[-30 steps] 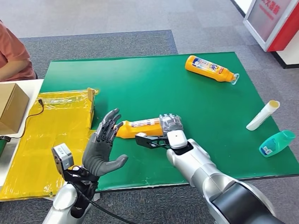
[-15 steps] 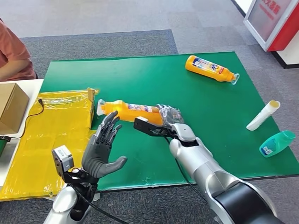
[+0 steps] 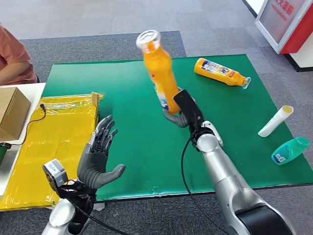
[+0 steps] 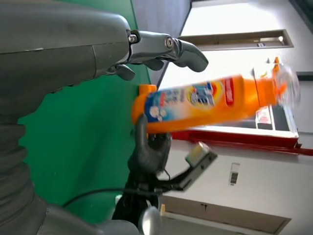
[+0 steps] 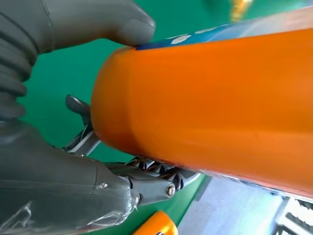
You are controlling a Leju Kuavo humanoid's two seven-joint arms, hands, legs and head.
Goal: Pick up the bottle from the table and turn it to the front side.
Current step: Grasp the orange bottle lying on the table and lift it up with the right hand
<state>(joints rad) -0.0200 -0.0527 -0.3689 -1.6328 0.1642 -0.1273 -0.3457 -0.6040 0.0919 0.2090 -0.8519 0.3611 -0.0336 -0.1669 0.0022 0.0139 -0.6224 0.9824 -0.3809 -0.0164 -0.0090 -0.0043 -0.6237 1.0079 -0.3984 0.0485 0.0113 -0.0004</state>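
Grey carpet surrounded a low surface (image 3: 122,78) covered in green, with wide bare green at its centre and along the near edge. Yellow plastic sheeting (image 3: 48,142) lay over the left side beside a cardboard box (image 3: 12,112), and a person's sleeve (image 3: 14,58) showed at the far left.

Lifted clear of the green stood the orange bottle (image 3: 159,71), roughly upright and leaning, its clear cap uppermost. The right hand (image 3: 177,117) held it by the base, fingers (image 5: 110,24) wrapped around the body.

The left hand (image 3: 97,159) hovered over the near edge, holding nothing, fingers spread and palm turned toward the bottle.

Well apart on the far right lay a second orange bottle (image 3: 220,72); a white tube (image 3: 275,120) and a teal bottle (image 3: 289,150) lay near the right edge.

From the left wrist, the held bottle's blue and white label with a red band was visible, slightly blurred. From the right wrist, the smooth orange side pressed between thumb and fingers filled the frame.
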